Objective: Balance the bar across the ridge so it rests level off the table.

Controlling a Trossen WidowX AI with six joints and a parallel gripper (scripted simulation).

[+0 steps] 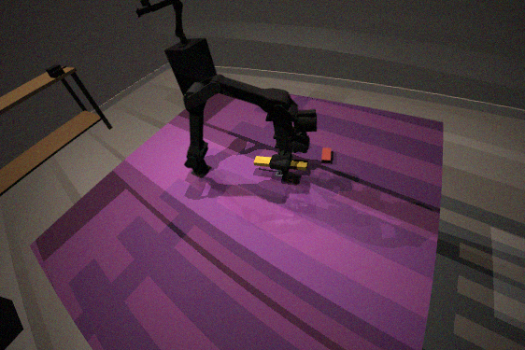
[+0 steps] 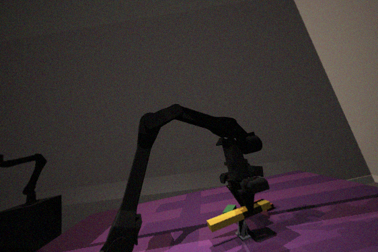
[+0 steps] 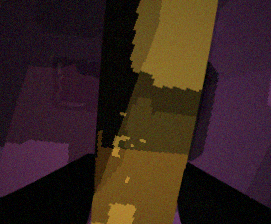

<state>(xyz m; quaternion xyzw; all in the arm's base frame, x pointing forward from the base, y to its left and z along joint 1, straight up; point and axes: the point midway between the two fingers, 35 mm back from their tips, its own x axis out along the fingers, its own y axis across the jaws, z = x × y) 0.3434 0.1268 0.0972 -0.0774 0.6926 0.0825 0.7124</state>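
Note:
My gripper (image 1: 283,164) (image 2: 247,208) (image 3: 136,168) is shut on the yellow bar (image 1: 262,161) (image 2: 224,218) (image 3: 181,50), gripping it near its middle. The bar hangs just over the small grey ridge (image 2: 243,232) (image 1: 278,173), and both its ends are clear of the purple mat (image 1: 280,259) (image 2: 303,224). I cannot tell whether the bar touches the ridge top. In the exterior view the bar's near end sits lower than its far end. In the wrist view the bar runs from top to bottom between my dark fingers, and it hides the ridge.
A small orange block (image 1: 326,154) lies on the mat just right of the bar. A small green piece (image 2: 229,208) shows behind the bar. A black box with a second, small robot arm on it stands behind the arm's base. A wooden shelf (image 1: 42,143) stands at the left.

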